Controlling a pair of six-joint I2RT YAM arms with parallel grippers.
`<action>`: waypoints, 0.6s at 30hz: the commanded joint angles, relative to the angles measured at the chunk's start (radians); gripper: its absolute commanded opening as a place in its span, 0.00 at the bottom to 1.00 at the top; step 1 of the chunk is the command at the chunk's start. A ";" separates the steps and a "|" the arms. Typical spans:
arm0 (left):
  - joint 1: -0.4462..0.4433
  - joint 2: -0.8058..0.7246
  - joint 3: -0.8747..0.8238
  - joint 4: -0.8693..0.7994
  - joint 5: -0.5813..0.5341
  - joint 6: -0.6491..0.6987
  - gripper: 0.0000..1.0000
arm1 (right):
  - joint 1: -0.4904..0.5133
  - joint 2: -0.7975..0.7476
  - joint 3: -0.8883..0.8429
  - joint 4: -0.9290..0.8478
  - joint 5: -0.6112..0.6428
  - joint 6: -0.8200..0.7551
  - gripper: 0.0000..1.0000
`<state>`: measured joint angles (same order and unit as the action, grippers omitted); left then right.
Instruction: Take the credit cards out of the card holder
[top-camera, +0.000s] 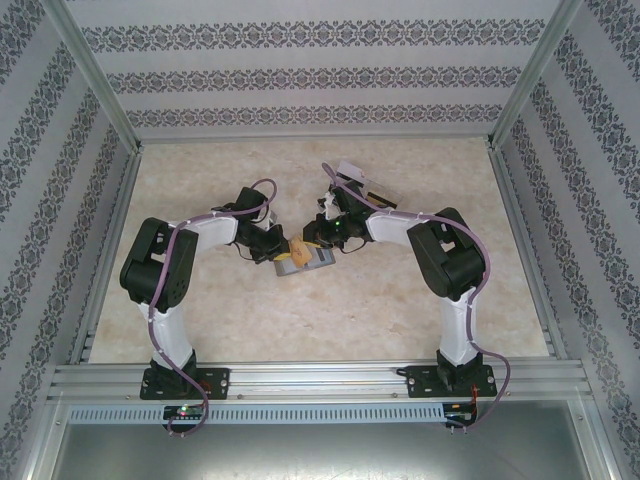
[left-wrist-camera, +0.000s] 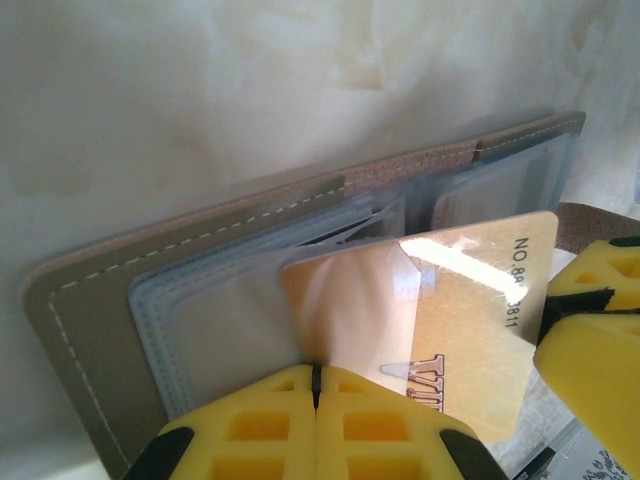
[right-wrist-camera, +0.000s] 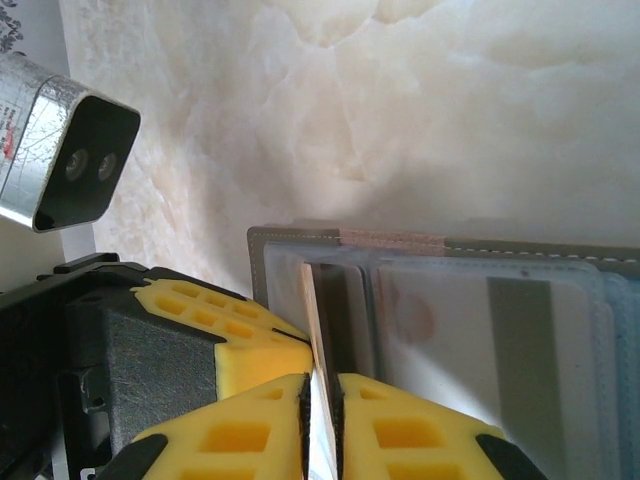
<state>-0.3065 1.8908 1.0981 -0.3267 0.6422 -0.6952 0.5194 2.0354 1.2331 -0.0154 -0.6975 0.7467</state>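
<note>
The grey card holder lies open on the marble table, its clear sleeves facing up. A gold credit card is fully out of the sleeves and stands on edge. My left gripper is shut on the near edge of the gold card, right at the card's corner. The right gripper has its pads a narrow way apart, with the gold card between them. One right finger shows beside the card. A striped card sits inside a sleeve.
Both arms meet at the table's middle. Some cards, one with a dark stripe, lie just behind the right wrist. Aluminium rails and patterned walls close in the table. The left wrist's camera housing hangs close by.
</note>
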 joint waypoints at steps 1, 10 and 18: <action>-0.010 0.045 0.005 -0.035 -0.052 0.022 0.06 | 0.024 0.016 0.018 -0.014 -0.048 -0.046 0.18; -0.008 0.036 0.014 -0.040 -0.056 0.020 0.07 | 0.040 0.013 0.030 -0.056 -0.022 -0.100 0.15; -0.007 -0.007 0.030 -0.057 -0.065 0.013 0.22 | 0.038 -0.055 0.026 -0.119 0.078 -0.160 0.00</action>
<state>-0.3077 1.8915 1.1110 -0.3378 0.6285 -0.6914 0.5415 2.0312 1.2427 -0.0875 -0.6701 0.6415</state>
